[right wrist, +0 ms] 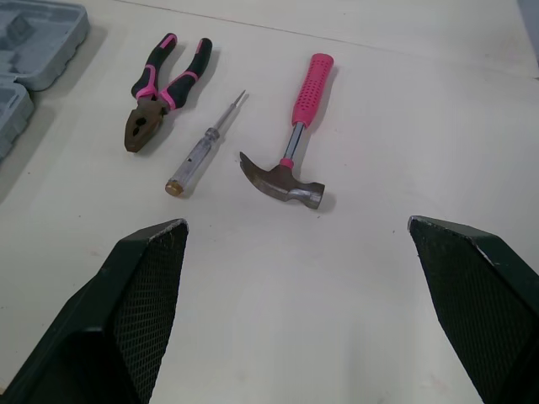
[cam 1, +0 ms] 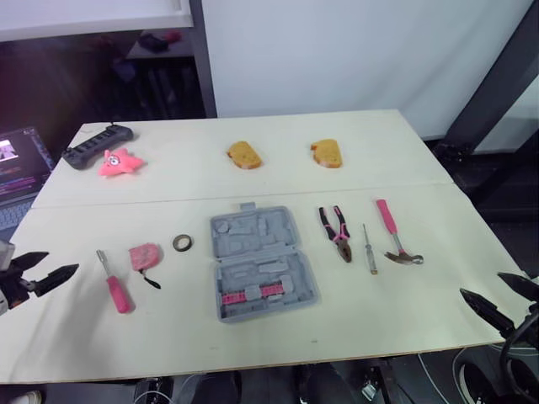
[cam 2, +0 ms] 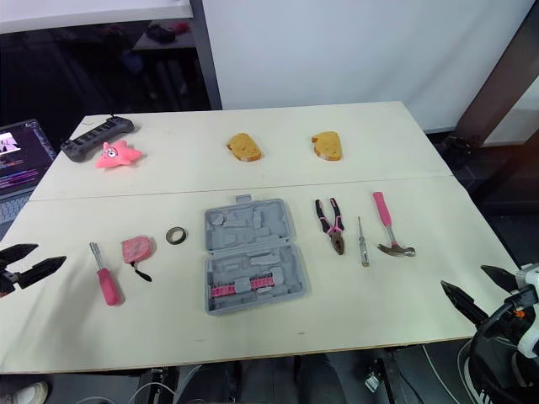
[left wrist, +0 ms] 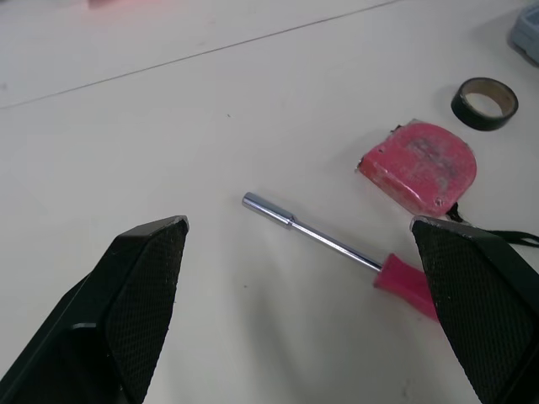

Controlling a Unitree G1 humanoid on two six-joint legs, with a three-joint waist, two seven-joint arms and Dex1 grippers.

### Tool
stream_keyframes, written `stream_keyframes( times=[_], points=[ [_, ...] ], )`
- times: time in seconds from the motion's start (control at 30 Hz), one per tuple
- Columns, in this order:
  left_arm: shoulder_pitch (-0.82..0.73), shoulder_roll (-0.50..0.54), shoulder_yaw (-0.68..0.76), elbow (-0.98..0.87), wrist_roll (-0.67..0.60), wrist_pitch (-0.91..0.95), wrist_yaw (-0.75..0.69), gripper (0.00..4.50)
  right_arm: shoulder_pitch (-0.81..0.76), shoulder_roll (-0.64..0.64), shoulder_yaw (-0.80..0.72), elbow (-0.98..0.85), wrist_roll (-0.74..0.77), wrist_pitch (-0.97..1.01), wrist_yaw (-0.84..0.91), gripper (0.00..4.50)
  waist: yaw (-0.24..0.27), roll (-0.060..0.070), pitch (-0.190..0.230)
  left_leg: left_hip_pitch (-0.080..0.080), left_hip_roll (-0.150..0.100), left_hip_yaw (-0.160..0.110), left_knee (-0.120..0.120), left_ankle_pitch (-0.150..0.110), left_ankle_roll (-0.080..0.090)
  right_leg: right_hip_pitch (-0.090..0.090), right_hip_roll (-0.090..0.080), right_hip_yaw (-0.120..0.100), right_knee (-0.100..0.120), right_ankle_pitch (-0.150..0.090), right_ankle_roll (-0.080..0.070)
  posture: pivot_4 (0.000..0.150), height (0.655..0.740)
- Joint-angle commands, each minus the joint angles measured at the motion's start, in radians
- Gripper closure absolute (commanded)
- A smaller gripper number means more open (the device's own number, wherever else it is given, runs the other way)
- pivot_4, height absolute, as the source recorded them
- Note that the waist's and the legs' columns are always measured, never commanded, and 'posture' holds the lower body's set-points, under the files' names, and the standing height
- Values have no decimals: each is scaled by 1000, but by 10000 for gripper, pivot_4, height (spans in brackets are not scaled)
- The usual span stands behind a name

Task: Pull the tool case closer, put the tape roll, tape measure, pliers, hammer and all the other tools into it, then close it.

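The grey tool case [cam 1: 259, 263] lies open in the middle of the table. To its left sit the black tape roll [cam 1: 183, 243], the pink tape measure [cam 1: 144, 256] and a pink-handled nut driver [cam 1: 114, 282]. To its right lie the pliers [cam 1: 337, 232], a clear-handled screwdriver [cam 1: 369, 249] and the pink hammer [cam 1: 394, 233]. My left gripper [cam 1: 44, 273] hovers open at the table's left edge, nothing between its fingers. My right gripper [cam 1: 497, 299] is open at the near right corner, short of the hammer [right wrist: 295, 139].
At the back of the table [cam 1: 379, 328] lie two bread-shaped pieces [cam 1: 243, 155] [cam 1: 327, 153], a pink star toy [cam 1: 120, 162] and a black controller [cam 1: 97, 144]. A laptop [cam 1: 18, 164] stands off the left edge.
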Motion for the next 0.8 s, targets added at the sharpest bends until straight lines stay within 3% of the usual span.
stream_keyframes(
  times=[0.03, 0.43, 0.53, 0.6, 0.73, 0.8],
  points=[
    [18, 32, 12, -32, 4, 4, -3, 416, 5, -12, -32, -16, 16, -4, -4, 0, 0, 0, 0, 0, 0, 0, 0, 0, 0, 0, 0, 0, 0, 0, 0, 1500, 7400],
    [18, 30, 18, -35, 0, 17, 13, 416, 1, -22, -33, -3, 7, -2, -9, 0, 1, 0, 0, 0, 0, 0, 0, 0, 0, 0, 0, 0, 0, 0, 0, 1500, 7400],
    [-4, -14, -36, -77, 18, 1, 23, 416, -52, -46, 37, -96, 38, 87, -62, 0, 0, 0, 0, 0, 0, 0, 1, 0, 0, 0, 0, 0, 0, 0, 0, 1500, 7400],
    [-38, -62, -101, -122, 33, -7, 18, 416, -165, -61, 131, -164, 85, 163, -126, 0, -3, 1, -1, 1, 0, 0, 1, 0, 0, 1, 0, 0, 1, 0, 0, 1500, 7400],
    [-89, -185, -223, -276, 31, 35, 34, 416, -386, -102, 392, -189, 23, 272, -220, 0, -1, 1, -1, 5, 0, 0, 2, 0, 0, 5, 0, 1, 1, 1, 0, 1500, 7400],
    [-137, -291, -325, -355, 54, 63, 80, 5990, -550, -80, 558, -96, -44, 292, -257, 0, 3, 0, -2, 4, 0, -1, 2, 0, 0, 5, 0, 0, 2, 1, 0, 1500, 7400]
  ],
)
